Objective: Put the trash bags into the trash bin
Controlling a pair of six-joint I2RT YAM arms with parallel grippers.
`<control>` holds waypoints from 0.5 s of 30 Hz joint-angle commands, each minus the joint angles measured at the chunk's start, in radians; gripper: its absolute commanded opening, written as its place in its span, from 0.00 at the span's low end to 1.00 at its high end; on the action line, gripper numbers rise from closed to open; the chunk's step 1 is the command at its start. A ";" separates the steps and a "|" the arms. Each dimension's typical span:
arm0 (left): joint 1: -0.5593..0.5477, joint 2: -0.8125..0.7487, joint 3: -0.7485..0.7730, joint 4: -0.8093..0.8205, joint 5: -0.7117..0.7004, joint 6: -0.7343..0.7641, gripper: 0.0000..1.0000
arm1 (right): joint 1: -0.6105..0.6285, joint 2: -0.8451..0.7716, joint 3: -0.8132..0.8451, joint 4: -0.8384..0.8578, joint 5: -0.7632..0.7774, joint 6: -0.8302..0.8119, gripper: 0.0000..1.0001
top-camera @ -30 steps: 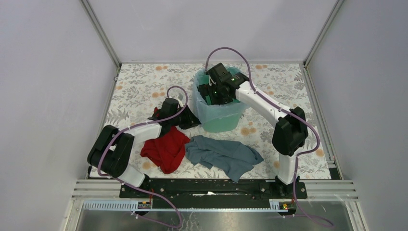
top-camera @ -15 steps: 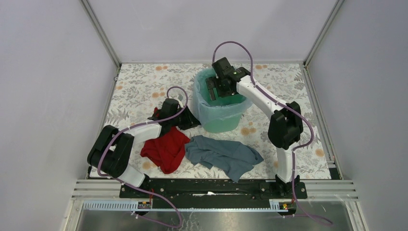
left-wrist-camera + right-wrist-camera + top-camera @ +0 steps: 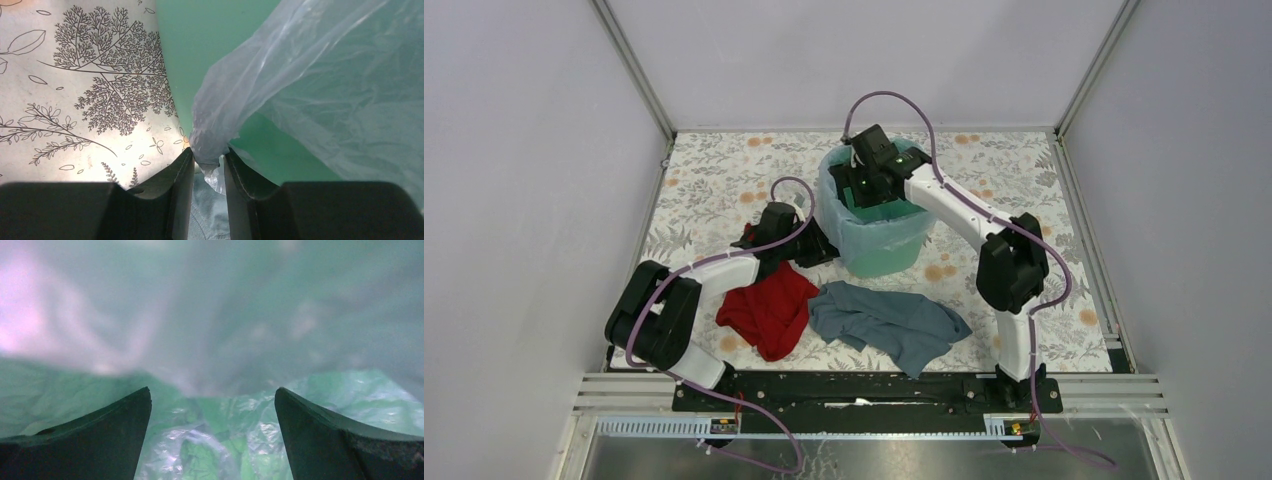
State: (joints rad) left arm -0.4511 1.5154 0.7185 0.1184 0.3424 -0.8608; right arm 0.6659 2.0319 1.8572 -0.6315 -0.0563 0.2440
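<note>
Trash bag (image 3: 310, 75) lines and overhangs the trash bin (image 3: 200, 40); left hand (image 3: 209, 165) pinches its gathered edge beside the bin wall, right hand (image 3: 211, 390) spread inside the bin; risk: a hard tug could tear the film or tip the bin.

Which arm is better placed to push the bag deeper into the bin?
Right: the right gripper, open, sits inside the trash bin, while the left gripper pinches the trash bag edge outside it.
</note>
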 commanded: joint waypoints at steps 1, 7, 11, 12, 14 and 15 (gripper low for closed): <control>-0.004 -0.029 0.044 0.024 -0.003 0.016 0.32 | -0.029 -0.070 -0.034 -0.078 0.078 -0.004 1.00; -0.004 -0.023 0.051 0.023 -0.003 0.015 0.33 | -0.026 -0.130 -0.092 -0.162 0.294 -0.038 1.00; -0.004 0.000 0.058 0.045 0.012 0.001 0.34 | 0.013 -0.171 -0.169 -0.124 0.283 -0.025 1.00; -0.004 0.006 0.064 0.046 0.014 -0.001 0.34 | 0.028 -0.170 -0.174 -0.120 0.264 -0.019 1.00; -0.004 0.009 0.074 0.046 0.018 -0.003 0.34 | 0.038 -0.167 -0.180 -0.106 0.174 0.003 1.00; -0.004 0.009 0.079 0.045 0.018 -0.003 0.34 | 0.038 -0.174 -0.195 -0.078 0.123 0.014 1.00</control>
State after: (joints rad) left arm -0.4511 1.5181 0.7353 0.1131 0.3439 -0.8623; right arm 0.6643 1.9041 1.6909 -0.7399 0.1745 0.2253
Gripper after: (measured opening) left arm 0.339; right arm 0.994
